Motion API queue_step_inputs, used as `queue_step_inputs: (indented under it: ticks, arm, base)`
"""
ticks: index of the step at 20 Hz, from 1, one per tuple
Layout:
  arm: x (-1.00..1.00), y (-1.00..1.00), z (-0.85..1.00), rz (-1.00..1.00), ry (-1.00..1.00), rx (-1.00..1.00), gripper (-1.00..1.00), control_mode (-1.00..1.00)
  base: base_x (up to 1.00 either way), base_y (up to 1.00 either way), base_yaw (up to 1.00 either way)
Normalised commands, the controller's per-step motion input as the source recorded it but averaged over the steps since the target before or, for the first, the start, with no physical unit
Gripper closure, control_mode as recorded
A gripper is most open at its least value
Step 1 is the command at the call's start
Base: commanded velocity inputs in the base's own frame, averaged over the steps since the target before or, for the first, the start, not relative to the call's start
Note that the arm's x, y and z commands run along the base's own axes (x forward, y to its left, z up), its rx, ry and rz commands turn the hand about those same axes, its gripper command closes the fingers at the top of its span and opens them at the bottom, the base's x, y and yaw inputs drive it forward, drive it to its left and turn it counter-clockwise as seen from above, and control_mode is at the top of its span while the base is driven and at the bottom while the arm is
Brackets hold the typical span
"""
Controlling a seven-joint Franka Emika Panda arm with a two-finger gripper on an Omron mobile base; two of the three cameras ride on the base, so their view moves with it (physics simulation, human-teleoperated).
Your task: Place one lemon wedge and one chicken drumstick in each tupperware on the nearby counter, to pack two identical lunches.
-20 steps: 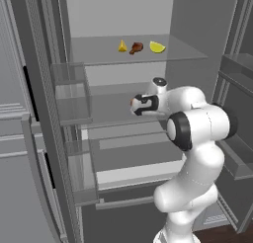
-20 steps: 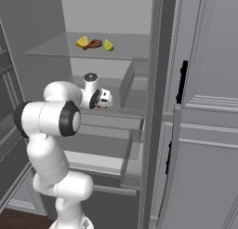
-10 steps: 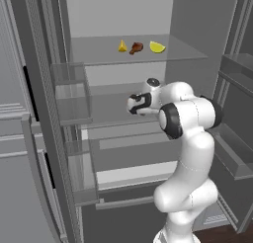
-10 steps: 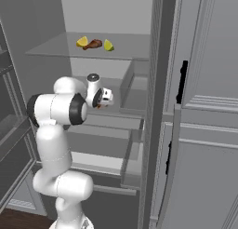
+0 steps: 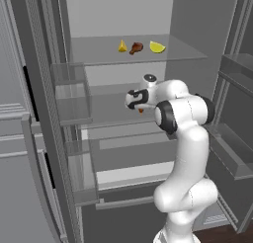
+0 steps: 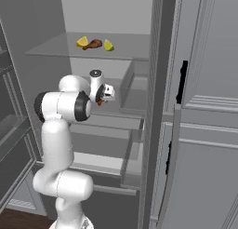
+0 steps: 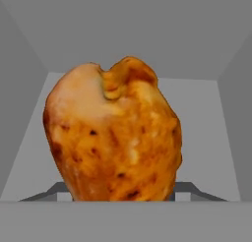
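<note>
One open fridge (image 5: 123,20) framed the arm. The gripper (image 5: 138,102) had stayed near mid-shelf level, jaws narrowing around the orange drumstick (image 7: 113,137); a firm grip could not be confirmed. Above, two wedges (image 5: 122,47) (image 5: 157,47) flanked the brown drumstick (image 5: 136,48). The door bins (image 5: 71,94) crowded the exit.

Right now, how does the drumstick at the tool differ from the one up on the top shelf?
The drumstick at the tool is bright orange with pale patches; the top-shelf drumstick is dark reddish-brown. The orange one sits at the tool at middle-shelf level, apart from the other food; the brown one lies between two yellow lemon wedges. Both sit inside the open fridge.
</note>
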Motion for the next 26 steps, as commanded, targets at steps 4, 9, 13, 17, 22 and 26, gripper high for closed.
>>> queue_step_inputs:
  ticks: [4,9,13,17,22,26]
  arm:
    - [-0.34,0.01,-0.09,0.00,0.00,0.00,1.00,-1.00]
    - [-1.00,0.00,0.18,0.02,-0.10,0.00,1.00,-1.00]
    - [-1.00,0.00,0.22,0.01,-0.19,0.00,1.00,-1.00]
    - [-1.00,0.00,0.30,0.01,-0.13,0.00,1.00,-1.00]
    - [-1.00,0.00,0.88,0.00,-0.10,0.00,1.00,-1.00]
    - [-1.00,0.00,0.94,0.00,-0.02,0.00,1.00,-1.00]
  base:
    - [0.00,0.00,0.00]
    - [0.00,0.00,0.00]
    - [0.00,0.00,0.00]
    - [0.00,0.00,0.00]
    - [0.00,0.00,0.00]
    - [0.00,0.00,0.00]
